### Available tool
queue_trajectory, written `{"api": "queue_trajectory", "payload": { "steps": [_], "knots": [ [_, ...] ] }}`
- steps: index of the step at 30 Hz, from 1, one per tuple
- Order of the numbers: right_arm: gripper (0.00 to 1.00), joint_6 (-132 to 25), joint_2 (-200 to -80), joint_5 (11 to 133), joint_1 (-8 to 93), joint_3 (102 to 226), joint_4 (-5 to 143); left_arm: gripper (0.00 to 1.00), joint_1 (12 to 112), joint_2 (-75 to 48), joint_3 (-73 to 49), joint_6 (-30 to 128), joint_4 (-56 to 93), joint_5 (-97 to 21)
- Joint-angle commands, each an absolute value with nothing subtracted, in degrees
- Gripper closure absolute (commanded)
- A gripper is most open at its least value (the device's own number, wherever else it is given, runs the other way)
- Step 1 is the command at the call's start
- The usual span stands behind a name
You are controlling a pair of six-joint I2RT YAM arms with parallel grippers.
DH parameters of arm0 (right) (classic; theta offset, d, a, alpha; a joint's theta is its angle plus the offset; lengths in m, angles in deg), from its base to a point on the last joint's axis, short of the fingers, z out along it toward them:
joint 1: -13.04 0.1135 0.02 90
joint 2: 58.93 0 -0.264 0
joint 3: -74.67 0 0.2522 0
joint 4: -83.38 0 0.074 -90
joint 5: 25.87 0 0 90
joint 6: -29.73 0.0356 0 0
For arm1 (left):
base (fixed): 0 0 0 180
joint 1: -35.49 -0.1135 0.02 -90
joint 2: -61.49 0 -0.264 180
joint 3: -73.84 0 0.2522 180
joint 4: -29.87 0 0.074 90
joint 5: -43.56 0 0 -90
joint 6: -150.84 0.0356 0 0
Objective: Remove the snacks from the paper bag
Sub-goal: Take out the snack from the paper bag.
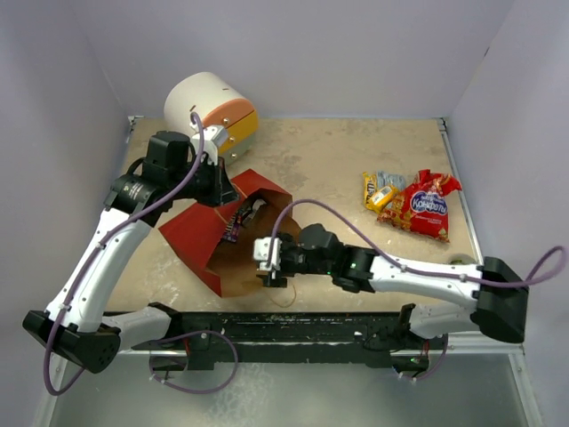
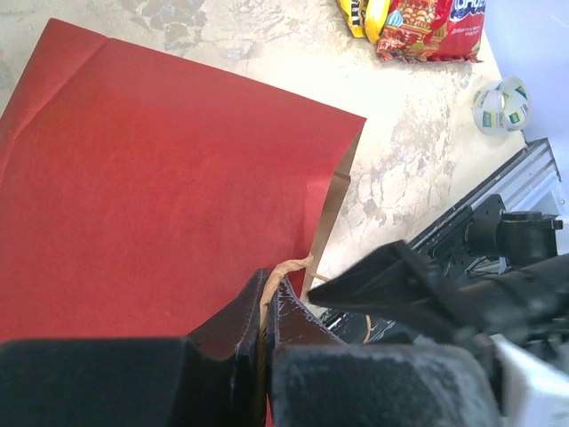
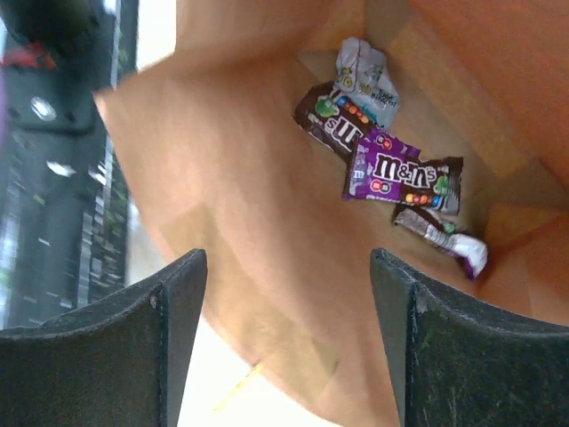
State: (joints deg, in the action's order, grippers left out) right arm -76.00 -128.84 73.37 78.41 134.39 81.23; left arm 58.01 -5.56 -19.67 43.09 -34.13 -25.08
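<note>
From above, our left gripper [image 1: 227, 191] is pinching the paper bag [image 1: 200, 236] by its twisted handle at 11 o'clock. Our right gripper [image 1: 267, 267] is sitting at its mouth, and the big red bag [image 1: 428, 206] is lying at 3 o'clock. At the left wrist, we are clamping that handle. At the right wrist, our fingers are standing wide before the purple packet [image 3: 400, 178] inside.

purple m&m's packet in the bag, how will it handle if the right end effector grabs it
Likely light and floppy: the purple M&M's packet looks like thin glossy film, so it may crumple or slip in the right end effector. It lies against a brown packet on the paper bag floor, so a pinch might drag that along too.
</note>
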Motion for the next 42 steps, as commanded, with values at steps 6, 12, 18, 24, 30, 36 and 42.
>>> {"api": "queue_trajectory", "payload": {
  "steps": [6,12,18,24,30,36,42],
  "knots": [
    [0.22,-110.95,-145.52,72.66,75.23,141.69,88.65,1.0,58.08,-6.9,-23.71,43.82,-31.09,-23.33],
    [0.27,-117.69,-155.33,69.24,71.43,149.07,85.84,1.0,58.11,-6.83,-23.73,43.75,-31.49,-23.17],
    [0.31,-124.09,-162.41,67.33,69.03,153.18,84.93,1.0,58.13,-6.77,-23.62,43.6,-32.21,-22.97],
    [0.34,-126.5,-167.81,66.49,68.01,155.96,86.9,1.0,58.09,-7.31,-24.2,43.2,-32.23,-22.58],
    [0.32,-128.02,-172.09,65.88,67.45,157.57,90.36,1.0,58.12,-8.32,-25.93,44.19,-32.98,-22.9],
    [0.31,-128.58,-177.3,64.47,67.03,161.48,92.99,1.0,58.09,-9.29,-27.05,44.44,-33.2,-21.92],
    [0.44,-128.07,-181.34,63.3,66.08,165.72,94.28,1.0,58.08,-9.58,-26.88,44.0,-33.71,-21.09]
  ]
}}
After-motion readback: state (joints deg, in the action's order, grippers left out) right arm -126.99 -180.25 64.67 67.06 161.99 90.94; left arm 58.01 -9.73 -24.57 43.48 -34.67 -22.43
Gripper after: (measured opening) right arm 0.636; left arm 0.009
